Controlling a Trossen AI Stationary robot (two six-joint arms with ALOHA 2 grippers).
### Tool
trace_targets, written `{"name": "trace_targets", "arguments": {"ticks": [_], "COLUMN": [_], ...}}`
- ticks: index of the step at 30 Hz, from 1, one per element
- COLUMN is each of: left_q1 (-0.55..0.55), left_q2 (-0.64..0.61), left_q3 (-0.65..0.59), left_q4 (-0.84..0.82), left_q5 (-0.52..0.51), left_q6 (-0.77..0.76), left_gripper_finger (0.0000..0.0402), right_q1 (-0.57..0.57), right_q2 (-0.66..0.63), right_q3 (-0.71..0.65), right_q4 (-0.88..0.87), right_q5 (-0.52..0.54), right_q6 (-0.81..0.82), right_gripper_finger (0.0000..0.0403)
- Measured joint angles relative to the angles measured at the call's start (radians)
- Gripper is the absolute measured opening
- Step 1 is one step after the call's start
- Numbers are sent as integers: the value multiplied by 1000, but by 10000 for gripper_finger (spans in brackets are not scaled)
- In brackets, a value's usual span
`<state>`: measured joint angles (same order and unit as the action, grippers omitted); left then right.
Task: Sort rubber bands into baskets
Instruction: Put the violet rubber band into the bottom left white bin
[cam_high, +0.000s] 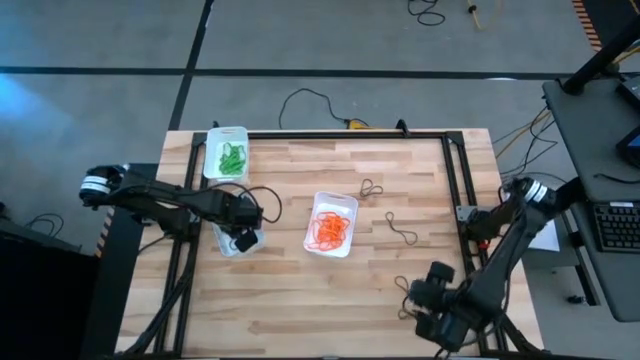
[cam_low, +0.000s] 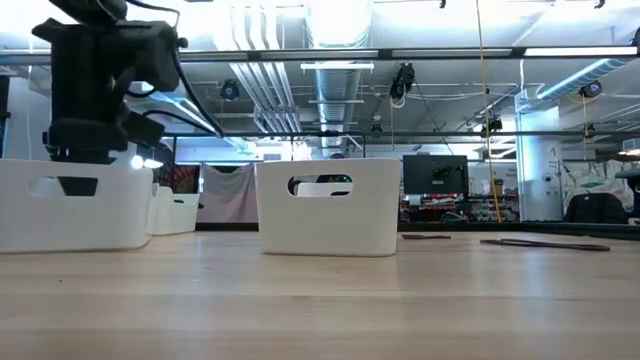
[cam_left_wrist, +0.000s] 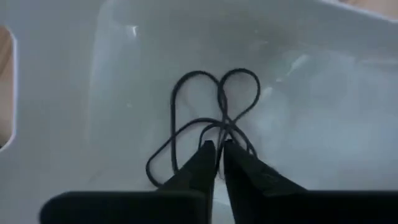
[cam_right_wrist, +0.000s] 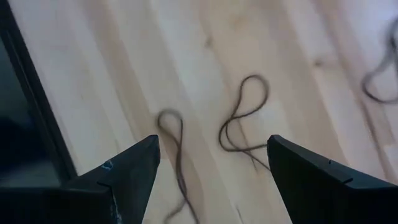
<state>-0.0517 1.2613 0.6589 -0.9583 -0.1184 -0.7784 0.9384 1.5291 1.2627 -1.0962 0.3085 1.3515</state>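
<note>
Three white baskets stand on the wooden table. One holds green rubber bands (cam_high: 231, 157), one holds orange rubber bands (cam_high: 330, 228), and the third (cam_high: 228, 245) is under my left gripper (cam_high: 244, 240). That gripper reaches down into the third basket (cam_left_wrist: 323, 112) and is shut on a dark rubber band (cam_left_wrist: 205, 93). My right gripper (cam_high: 428, 300) is open near the table's near right corner. It hovers over two loose dark bands (cam_right_wrist: 177, 143) (cam_right_wrist: 244, 118) that lie flat on the wood between its fingers. My left gripper pinches the dark rubber band between its two fingertips where the strands cross (cam_left_wrist: 219, 132). The fingers come from above, pointing down into the basket. The band is twisted into a figure-eight, and its loops (cam_left_wrist: 239, 78) spread out beyond the fingertips against the basket's white inside.
More dark bands lie on the wood right of the orange basket (cam_high: 372, 188) (cam_high: 401, 231), and one shows at the edge of the right wrist view (cam_right_wrist: 380, 78). A black frame (cam_high: 455, 180) borders the table. Cables run behind the far edge.
</note>
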Motion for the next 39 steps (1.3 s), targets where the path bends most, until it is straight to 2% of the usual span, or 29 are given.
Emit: {"name": "trace_targets", "arguments": {"ticks": [3,5,12,16,24,31,35,39], "left_q1": [0,-1,-8,-34,-144,-234,-261,-276], "left_q2": [-5,-21,-128,-191,-235,-216,-206,-194], "left_q3": [-4,4,116,212,399,431,408,394], "left_q4": [3,-11,-39,-9,152,269,277,276], "left_q5": [0,0,-4,-22,-265,-353,-355,-355], "left_q6": [-1,-1,26,85,163,224,207,200], "left_gripper_finger": [49,77,178,211,216,210,210,210], "right_q1": [11,12,6,4,4,1,-8,-36], "right_q2": [56,97,187,189,190,209,210,214], "right_q3": [-25,-44,-129,-193,-285,-298,-268,-185], "right_q4": [60,98,274,367,471,489,471,382], "right_q5": [-41,-80,-188,-196,-178,-171,-176,-175], "right_q6": [-136,-171,-161,-121,-139,-285,-329,-370], "right_gripper_finger": [285,282,239,202,113,21,12,9]}}
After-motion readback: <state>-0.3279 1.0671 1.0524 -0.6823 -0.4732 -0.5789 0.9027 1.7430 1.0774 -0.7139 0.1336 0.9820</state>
